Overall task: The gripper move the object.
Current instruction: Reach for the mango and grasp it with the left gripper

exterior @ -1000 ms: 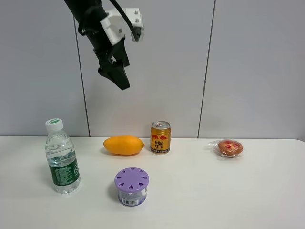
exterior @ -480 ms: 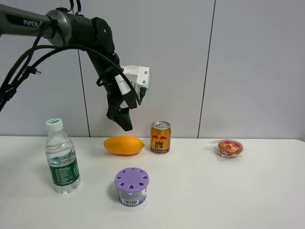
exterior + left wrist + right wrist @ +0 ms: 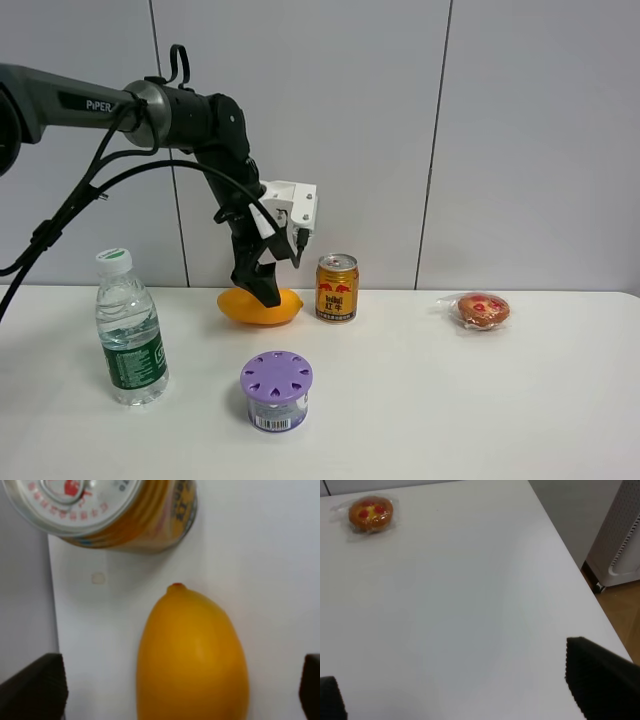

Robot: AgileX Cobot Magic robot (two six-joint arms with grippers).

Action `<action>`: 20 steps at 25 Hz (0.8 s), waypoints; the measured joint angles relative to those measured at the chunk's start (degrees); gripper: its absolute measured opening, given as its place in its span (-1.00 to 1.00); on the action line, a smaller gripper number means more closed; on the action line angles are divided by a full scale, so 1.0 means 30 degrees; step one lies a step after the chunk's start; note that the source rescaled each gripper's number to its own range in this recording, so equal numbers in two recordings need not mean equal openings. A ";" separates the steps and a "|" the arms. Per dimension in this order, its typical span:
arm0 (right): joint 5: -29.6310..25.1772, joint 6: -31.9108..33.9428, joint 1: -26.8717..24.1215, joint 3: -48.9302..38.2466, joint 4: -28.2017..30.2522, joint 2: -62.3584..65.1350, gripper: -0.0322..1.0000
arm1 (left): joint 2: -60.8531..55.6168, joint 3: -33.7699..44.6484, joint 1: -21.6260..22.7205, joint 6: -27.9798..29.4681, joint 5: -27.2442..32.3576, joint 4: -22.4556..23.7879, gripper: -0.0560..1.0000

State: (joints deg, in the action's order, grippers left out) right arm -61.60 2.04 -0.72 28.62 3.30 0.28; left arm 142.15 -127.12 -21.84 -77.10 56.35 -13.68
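The orange-yellow mango (image 3: 238, 307) lies on the white table (image 3: 420, 400) just left of the gold can (image 3: 337, 288). My left gripper (image 3: 265, 288) hangs on the dark PiPER arm and is still coming down, a little above the mango. In the left wrist view the mango (image 3: 192, 650) lies between the two black fingers (image 3: 35, 690), which stand wide apart on either side of it; the left gripper (image 3: 180, 692) is open. The right gripper (image 3: 465, 690) is open and empty over bare table and does not show in the exterior high view.
A water bottle (image 3: 130, 330) stands at the left and a purple-lidded jar (image 3: 276, 390) in front of the mango. A wrapped bun (image 3: 483, 310) lies at the right, also in the right wrist view (image 3: 370, 512). The can (image 3: 105, 510) stands close to the mango's tip. The table edge (image 3: 570, 560) borders the floor.
The left arm has swung down from high above the table; its gripper is now just above the mango, not yet around it. The objects have not moved.
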 joint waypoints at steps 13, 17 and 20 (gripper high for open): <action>0.0000 0.0000 0.0000 0.0000 0.0000 0.0000 1.00 | 0.1026 0.0000 0.0892 -0.0102 -0.0256 0.0204 1.00; 0.0000 0.0000 0.0000 0.0000 0.0000 0.0000 1.00 | 0.1281 -0.0038 0.0928 -0.0188 -0.0466 0.0204 1.00; 0.0000 0.0000 0.0000 0.0000 0.0000 0.0000 1.00 | 0.1457 -0.0096 0.0933 -0.0196 -0.0624 0.0170 1.00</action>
State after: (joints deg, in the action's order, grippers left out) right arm -61.60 2.04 -0.72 28.62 3.30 0.28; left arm 146.53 -127.41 -19.04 -77.69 54.47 -13.17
